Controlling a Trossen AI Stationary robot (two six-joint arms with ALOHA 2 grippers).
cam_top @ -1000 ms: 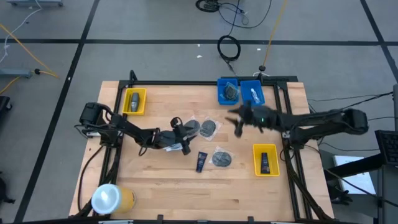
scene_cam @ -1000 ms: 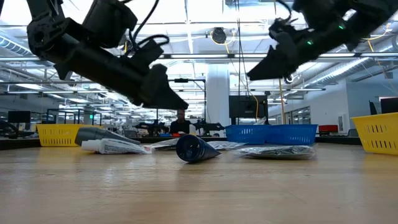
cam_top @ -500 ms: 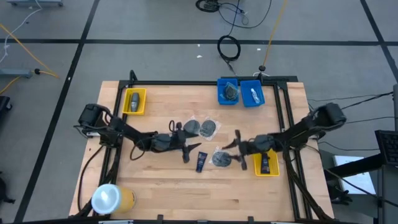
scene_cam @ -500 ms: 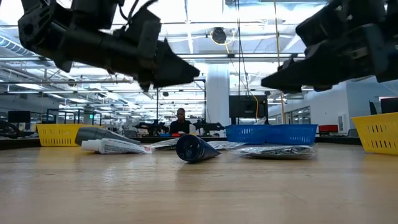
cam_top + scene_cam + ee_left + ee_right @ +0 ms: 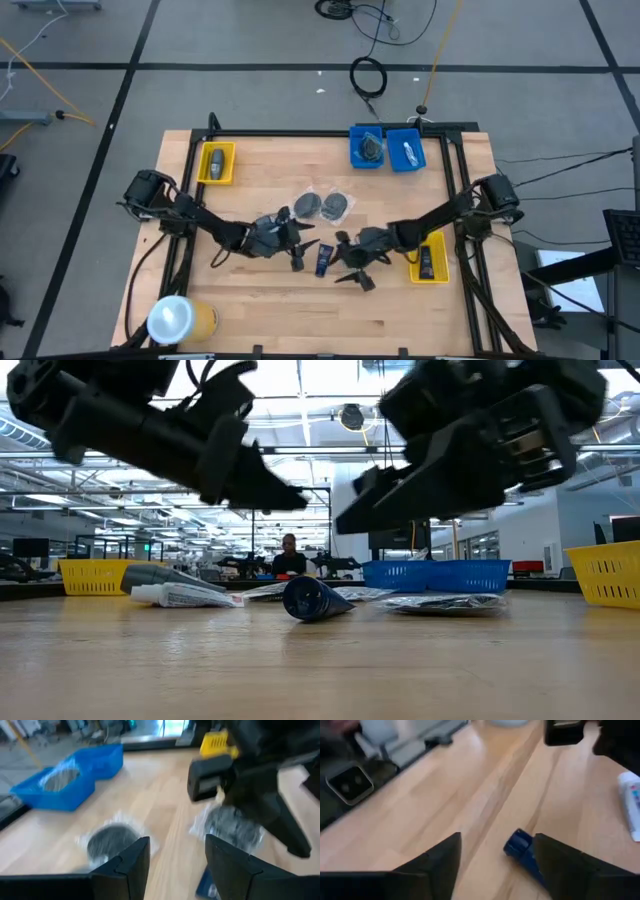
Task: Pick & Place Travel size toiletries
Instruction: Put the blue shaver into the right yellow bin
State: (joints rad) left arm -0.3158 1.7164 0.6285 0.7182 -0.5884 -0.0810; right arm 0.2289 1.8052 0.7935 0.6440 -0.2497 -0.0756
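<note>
While both arms reach in over the worktop (image 5: 250, 300), nothing is held.

Left gripper (image 5: 297, 247): above the worktop's middle, fingers (image 5: 125, 865) set wide with nothing between them; past the fingers lie two grey discs in clear bags.
Right gripper (image 5: 352, 272): facing the left one from the other side of the dark bottle (image 5: 324, 259), fingers (image 5: 437, 857) spread wide and holding nothing.
Dark bottle: flat on the worktop between the two grippers, just beyond the right fingertips, its cap end away from them in the right wrist view (image 5: 522, 851); not touched by either gripper.
White tube (image 5: 180, 596): flat on the worktop under the left gripper, seen beside a dark grey item in the low view; its end also shows beyond the bottle in the right wrist view (image 5: 631, 802).
Bagged discs: two (image 5: 320, 206) lie side by side ahead of the left fingers, toward the blue bins; another (image 5: 232, 826) lies under the right gripper, just beside the bottle.
Blue bins (image 5: 387, 148): at the far edge, well beyond both sets of fingers; one holds a bagged disc, the other a white tube.
Yellow bin, right (image 5: 428, 257): behind the right gripper, with a dark bottle inside.
Yellow bin, left (image 5: 216, 163): well behind the left gripper, with a dark item inside.
Yellow roll (image 5: 180, 319): at the near left corner, far from both fingers.
</note>
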